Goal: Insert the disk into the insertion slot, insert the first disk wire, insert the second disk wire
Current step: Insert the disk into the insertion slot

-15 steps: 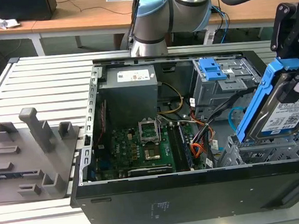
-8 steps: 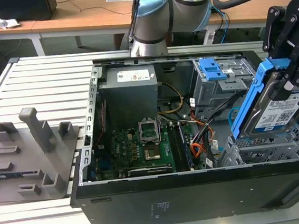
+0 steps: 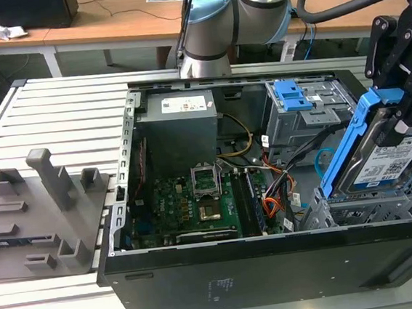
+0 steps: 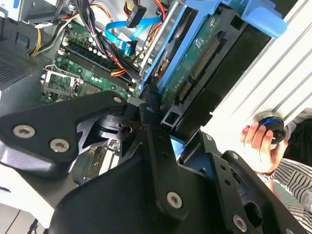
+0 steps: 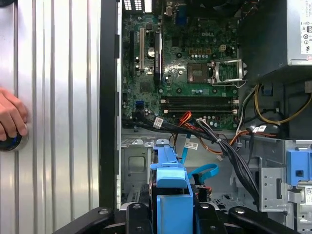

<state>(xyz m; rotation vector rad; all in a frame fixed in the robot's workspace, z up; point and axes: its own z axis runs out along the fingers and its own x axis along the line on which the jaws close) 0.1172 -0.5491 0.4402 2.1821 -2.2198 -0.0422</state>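
Note:
My gripper (image 3: 401, 117) is shut on the disk (image 3: 385, 155), a silver drive with a white label in a bright blue carrier (image 3: 348, 148). It holds the disk tilted, with one end low over the insertion slot (image 3: 372, 211), the light-grey perforated cage at the exterior view's right end of the open computer case. In the second wrist view the disk's green underside (image 4: 195, 53) faces the camera. The first disk wire (image 3: 271, 208), an orange, red and black bundle, lies loose beside the motherboard. The second disk wire (image 3: 322, 159), light blue, loops free by the cage and appears again in the first wrist view (image 5: 204, 171).
A taller grey cage with a blue latch (image 3: 303, 105) stands behind the slot. The power supply (image 3: 181, 127) and motherboard (image 3: 188, 200) take up the case's other half. A grey fixture (image 3: 43, 207) sits on the slatted table. A person's hand (image 5: 9, 122) rests on a knob outside the case.

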